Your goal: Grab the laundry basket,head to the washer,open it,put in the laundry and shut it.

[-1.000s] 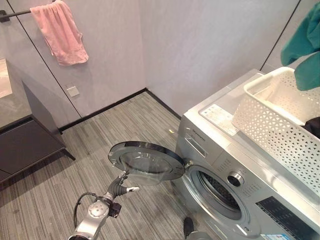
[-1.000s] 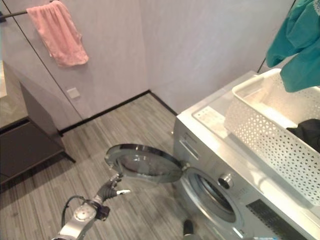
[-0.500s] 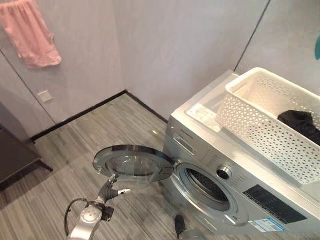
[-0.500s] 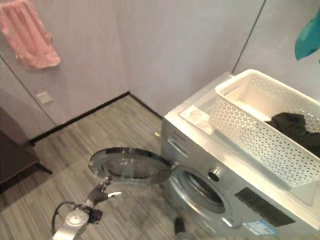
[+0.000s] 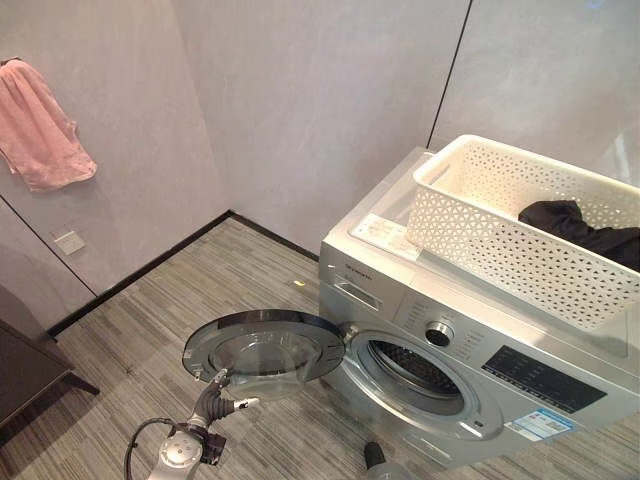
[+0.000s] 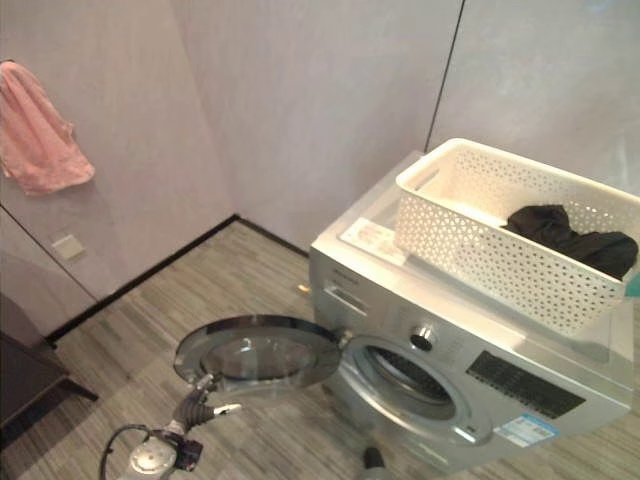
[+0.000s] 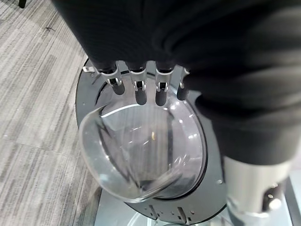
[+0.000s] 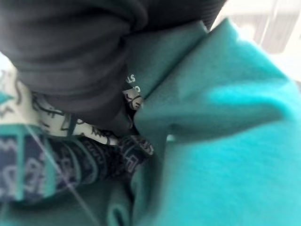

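The washer [image 5: 470, 370] stands against the grey wall with its round door [image 5: 265, 343] swung fully out, the glass bowl of the door facing sideways and the drum opening [image 5: 418, 377] bare beside it. On the washer's top sits the white laundry basket [image 6: 500, 235], and a dark garment [image 6: 565, 232] lies inside it toward the end farther from the door. The left hand [image 5: 222, 397] hangs just under the outer edge of the open door; in its wrist view its fingers [image 7: 139, 89] reach out straight toward the door's rim, relaxed and gripping nothing. The right hand [image 8: 70, 56] is buried in teal cloth [image 8: 221, 136] with a printed patch, and its fingers are closed on it. Well away from the washer, a pink towel [image 5: 38, 125] hangs on the wall.
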{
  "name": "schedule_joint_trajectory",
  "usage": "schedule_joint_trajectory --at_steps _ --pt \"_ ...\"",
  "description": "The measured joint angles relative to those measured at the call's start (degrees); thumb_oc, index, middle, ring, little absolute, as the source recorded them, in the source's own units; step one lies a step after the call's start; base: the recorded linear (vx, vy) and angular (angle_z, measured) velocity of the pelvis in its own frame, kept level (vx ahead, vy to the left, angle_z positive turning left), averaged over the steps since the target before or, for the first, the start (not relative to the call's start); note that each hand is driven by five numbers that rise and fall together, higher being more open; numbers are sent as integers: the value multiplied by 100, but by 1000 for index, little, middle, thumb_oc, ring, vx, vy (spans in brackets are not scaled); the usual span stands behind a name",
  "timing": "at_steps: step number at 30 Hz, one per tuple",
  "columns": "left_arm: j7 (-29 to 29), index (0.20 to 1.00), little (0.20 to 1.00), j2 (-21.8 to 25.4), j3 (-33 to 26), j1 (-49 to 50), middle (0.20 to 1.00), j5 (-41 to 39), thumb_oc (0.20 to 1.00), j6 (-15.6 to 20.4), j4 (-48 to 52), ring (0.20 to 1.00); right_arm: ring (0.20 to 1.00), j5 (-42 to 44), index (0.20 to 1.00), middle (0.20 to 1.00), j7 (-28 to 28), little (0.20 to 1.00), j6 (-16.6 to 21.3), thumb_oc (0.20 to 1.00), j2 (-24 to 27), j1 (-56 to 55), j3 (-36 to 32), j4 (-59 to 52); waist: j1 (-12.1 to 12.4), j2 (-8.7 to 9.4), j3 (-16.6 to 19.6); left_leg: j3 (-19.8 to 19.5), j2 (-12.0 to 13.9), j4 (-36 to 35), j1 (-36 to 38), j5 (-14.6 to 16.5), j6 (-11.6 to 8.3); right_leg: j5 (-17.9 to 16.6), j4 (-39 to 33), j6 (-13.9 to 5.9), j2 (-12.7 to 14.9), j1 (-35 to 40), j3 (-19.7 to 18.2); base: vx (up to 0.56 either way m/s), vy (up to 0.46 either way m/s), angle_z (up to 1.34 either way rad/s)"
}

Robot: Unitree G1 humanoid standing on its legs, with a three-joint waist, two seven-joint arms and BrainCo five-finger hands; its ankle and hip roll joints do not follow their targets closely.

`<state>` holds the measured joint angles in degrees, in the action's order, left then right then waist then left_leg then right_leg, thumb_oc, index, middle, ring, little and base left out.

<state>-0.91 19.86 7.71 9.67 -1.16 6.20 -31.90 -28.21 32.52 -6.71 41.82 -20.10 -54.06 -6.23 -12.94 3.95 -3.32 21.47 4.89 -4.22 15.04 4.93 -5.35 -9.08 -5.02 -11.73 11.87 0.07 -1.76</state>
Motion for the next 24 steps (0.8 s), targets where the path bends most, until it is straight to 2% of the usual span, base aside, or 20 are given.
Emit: schedule_joint_trajectory --at_steps 2,3,6,8,10,15,18,20,24 --pt "5 1000 1000 -7 -8 2 1000 1 1000 0 -93 1000 200 -64 200 200 -21 200 -50 200 -429 -116 90 136 6 63 22 10 5 -10 -5 -1 1 -9 -1 3 0 8 -14 -2 55 -13" --pt "9 1000 1000 -13 52 28 1000 3 1000 -4 -131 1000 200 -66 200 200 -17 200 -87 200 -809 -280 259 347 -111 60 31 118 -49 6 58 16 6 -34 3 -7 8 -19 -118 -11 71 -23" --pt "45 1000 1000 -63 185 64 1000 5 1000 13 -175 1000 200 30 200 200 -35 200 -108 200 -1624 -611 750 737 -155 125 5 240 -75 11 147 61 23 -57 3 -27 1 -7 -261 6 56 -28" --pt "45 1000 1000 -114 241 60 1000 6 1000 16 -303 1000 200 100 200 200 -53 200 -117 200 -1976 -756 932 1040 -250 65 13 290 -100 -8 208 111 41 -49 2 -49 39 6 -315 1 34 -18" --pt "64 1000 1000 -107 223 68 1000 2 1000 21 -307 1000 200 301 200 200 -63 200 -154 200 -2107 -882 1087 1590 -335 29 14 302 -139 -11 209 127 57 -51 2 -66 75 7 -334 -7 36 -4" --pt "73 1000 1000 -97 310 41 1000 -68 1000 38 -293 1000 200 1257 200 200 -39 200 -70 200 -2294 -728 1712 2969 -349 35 -22 371 -159 -9 240 131 59 -67 1 -84 78 -9 -395 2 22 -6" --pt "76 1000 1000 -99 427 43 1000 -71 1000 37 -318 1000 200 1754 200 200 -171 200 4 200 -2492 -563 2224 3310 -334 11 -125 389 -165 -11 283 141 62 -32 0 -72 84 2 -404 3 8 -2" --pt "75 1000 1000 -116 481 41 1000 -95 1000 36 -318 1000 200 2202 200 200 -458 200 151 200 -2704 -380 2590 3603 -316 -14 -259 386 -167 -3 283 139 60 -34 -9 -71 88 2 -402 0 0 0" --pt "110 1000 1000 -166 504 19 1000 -134 1000 35 -327 1000 200 2884 200 200 -810 200 394 200 -2901 -186 3216 3653 -159 -116 -469 367 -165 11 265 131 34 -62 2 -70 98 -1 -378 -5 -3 1"
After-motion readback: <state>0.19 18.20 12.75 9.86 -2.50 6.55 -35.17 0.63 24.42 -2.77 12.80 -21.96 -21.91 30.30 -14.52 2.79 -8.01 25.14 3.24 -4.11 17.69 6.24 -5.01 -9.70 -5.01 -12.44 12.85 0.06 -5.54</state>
